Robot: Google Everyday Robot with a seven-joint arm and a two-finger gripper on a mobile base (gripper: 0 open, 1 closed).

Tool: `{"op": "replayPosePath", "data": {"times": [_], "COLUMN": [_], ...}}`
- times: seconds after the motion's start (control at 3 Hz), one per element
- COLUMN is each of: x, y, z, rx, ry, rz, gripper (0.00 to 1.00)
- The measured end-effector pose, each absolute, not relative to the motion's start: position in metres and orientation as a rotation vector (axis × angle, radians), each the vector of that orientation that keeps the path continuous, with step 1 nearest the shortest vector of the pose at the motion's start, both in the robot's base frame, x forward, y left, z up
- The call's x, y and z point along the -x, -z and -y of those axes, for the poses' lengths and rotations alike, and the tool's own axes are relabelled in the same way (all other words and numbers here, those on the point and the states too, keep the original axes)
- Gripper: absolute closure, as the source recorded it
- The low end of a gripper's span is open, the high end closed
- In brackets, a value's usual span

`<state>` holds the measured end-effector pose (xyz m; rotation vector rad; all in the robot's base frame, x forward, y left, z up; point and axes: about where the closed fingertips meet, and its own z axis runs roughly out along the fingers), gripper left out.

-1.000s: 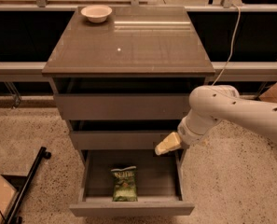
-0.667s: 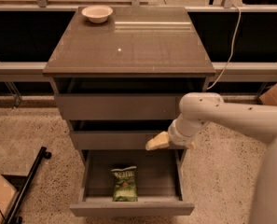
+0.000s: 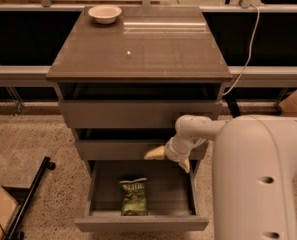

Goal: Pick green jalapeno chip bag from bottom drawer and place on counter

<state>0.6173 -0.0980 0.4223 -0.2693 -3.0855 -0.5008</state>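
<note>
The green jalapeno chip bag [image 3: 134,197] lies flat on the floor of the bottom drawer [image 3: 164,191], which is pulled out, left of its middle and near the front panel. My gripper [image 3: 169,159] hangs above the drawer's back edge, in front of the middle drawer's face, up and to the right of the bag and apart from it. Its two pale fingers [image 3: 154,154] are spread and hold nothing. The counter [image 3: 143,49] is the glossy top of the cabinet, well above the gripper.
A pale bowl [image 3: 105,13] sits at the counter's back left corner. My white arm [image 3: 258,179] fills the lower right. A black pole [image 3: 30,196] lies on the floor to the left. A cable [image 3: 245,59] hangs to the right of the cabinet, and a cardboard box [image 3: 295,103] stands at the far right.
My gripper has moved left, from beside the drawer's right edge to above its back edge. The arm's body has swung into the lower right. The bag has not moved.
</note>
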Motion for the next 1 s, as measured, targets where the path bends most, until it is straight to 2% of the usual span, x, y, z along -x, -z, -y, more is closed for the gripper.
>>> {"op": "replayPosePath", "data": {"times": [0.67, 1.0], "x": [-0.609, -0.612], "y": [-0.392, -0.352], "z": [0.092, 0.050], "rx": [0.341, 0.319], "ry": [0.499, 0.568], "rz": [3.049, 3.021], "gripper": [0.00, 0.00]}}
